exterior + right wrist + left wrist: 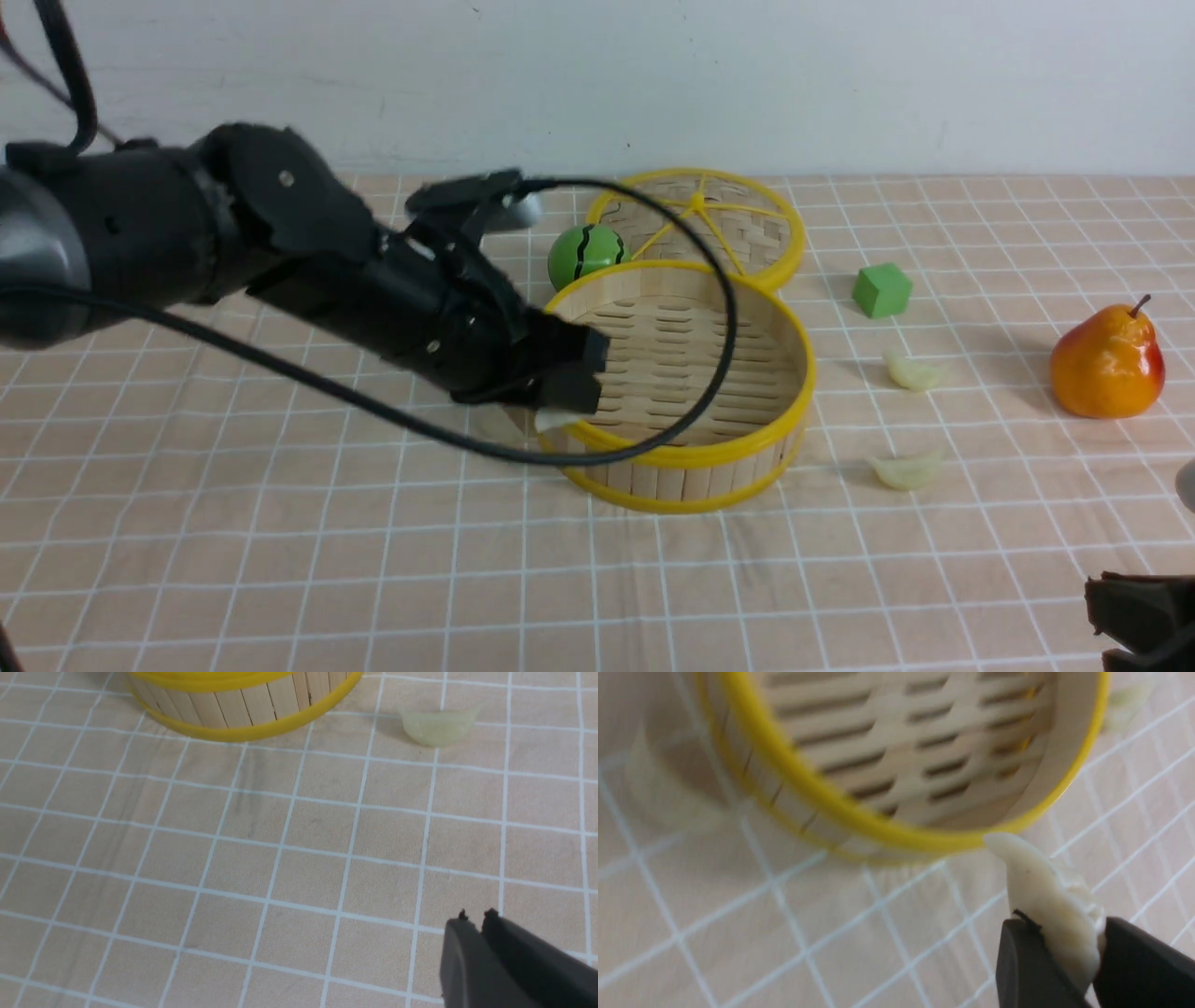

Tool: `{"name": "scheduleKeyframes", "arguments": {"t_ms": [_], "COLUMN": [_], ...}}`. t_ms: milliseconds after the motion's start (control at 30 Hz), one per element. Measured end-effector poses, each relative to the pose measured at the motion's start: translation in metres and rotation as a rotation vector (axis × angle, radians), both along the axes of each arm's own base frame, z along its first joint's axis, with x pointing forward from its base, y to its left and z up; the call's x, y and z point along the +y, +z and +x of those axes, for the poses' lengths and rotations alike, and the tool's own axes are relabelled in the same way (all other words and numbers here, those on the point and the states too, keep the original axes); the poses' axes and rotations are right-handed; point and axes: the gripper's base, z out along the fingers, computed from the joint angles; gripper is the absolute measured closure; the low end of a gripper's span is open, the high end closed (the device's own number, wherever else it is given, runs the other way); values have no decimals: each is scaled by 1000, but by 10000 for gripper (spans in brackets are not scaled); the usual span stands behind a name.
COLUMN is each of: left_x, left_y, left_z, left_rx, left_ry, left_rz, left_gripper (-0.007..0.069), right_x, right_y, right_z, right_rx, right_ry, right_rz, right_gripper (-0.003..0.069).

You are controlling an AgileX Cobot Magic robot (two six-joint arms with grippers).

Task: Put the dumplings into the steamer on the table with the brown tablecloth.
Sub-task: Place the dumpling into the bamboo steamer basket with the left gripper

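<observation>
Left hand (1059, 933) grips a dumpling (1041, 879) just beside the steamer (878, 833) rim; right hand (476, 917) is closed.

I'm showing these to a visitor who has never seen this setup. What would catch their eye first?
The bulky black left gripper reaches in from the left, pinching a pale dumpling right at the near-left rim of the steamer. That yellow-rimmed steamer sits mid-table, its visible floor bare. A bright orange pear stands out at the far right.
</observation>
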Motion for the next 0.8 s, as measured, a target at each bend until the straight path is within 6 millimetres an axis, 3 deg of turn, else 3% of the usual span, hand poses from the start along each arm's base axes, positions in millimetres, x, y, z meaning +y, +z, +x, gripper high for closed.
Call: {"name": "scheduleKeyframes", "arguments": {"t_ms": [67,133,333,433,667,800], "left_x": [-14,-29,-50,-53,-62,-63], "left_y": [6,0,-54,-70,-76,-73], "left_z": [11,25,67,78,80,77], "left_rx": [-38,-58,-14,19,103,140], "left_ry": [-1,4,95,149,196,201], "left_rz": [33,93,285,303,207,185], "left_gripper": [446,446,446,435,209,155], "right_x": [0,0,0,0,0,0], "right_y": [0,0,0,0,0,0], "right_z": [0,0,0,0,0,0], "right_rx": [-1,-1,-3,-3,-3,-3], "right_ry": [0,0,-1,-1,-1,-1], "right_rz": [0,0,1,1,1,1], "right_gripper": [603,601,594,589,580,575]}}
